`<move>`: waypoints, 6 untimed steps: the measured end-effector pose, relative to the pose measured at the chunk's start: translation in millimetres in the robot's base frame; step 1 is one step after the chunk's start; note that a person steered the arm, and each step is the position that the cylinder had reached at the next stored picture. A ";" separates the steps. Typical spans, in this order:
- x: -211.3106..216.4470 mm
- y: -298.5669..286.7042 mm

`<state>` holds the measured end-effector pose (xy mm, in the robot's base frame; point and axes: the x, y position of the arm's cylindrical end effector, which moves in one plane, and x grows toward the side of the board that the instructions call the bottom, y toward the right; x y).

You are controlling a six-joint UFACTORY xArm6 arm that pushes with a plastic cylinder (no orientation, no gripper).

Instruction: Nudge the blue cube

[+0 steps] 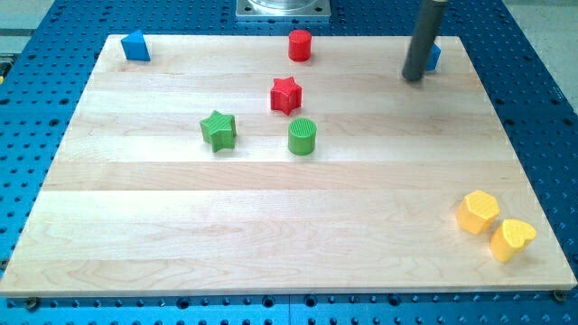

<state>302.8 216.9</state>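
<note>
1. Descending from the view's top edge, the dark rod [423, 41] leans slightly, its upper part further toward the view's right than its lower end, and it meets the wooden board [271, 235] near the top right corner.
2. My tip [414, 78] rests on the board just to the left of the blue cube [434, 58], which the rod largely hides; only a sliver of blue shows past the rod's right side. Whether tip and cube touch cannot be told from this angle.
3. The rod is a plain pusher with no jaws, so there is nothing to spread or pinch, and it carries nothing.
4. A second blue block [135, 46], with a sloped top, sits at the board's top left corner, well apart from the tip.
5. A red cylinder [300, 45] stands near the top edge at centre; below it lies a red star [285, 95].
6. A green star [218, 130] and a green cylinder [302, 136] sit near each other left of centre.
7. At the bottom right, a yellow hexagonal block [477, 212] and a yellow heart [512, 239] lie just beside each other.
8. The board lies on a blue perforated table [542, 108].
</note>
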 end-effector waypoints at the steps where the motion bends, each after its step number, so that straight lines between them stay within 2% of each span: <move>1: -17.8 35.7; 2: -51.4 35.6; 3: -34.3 27.6; 6: -25.6 -9.1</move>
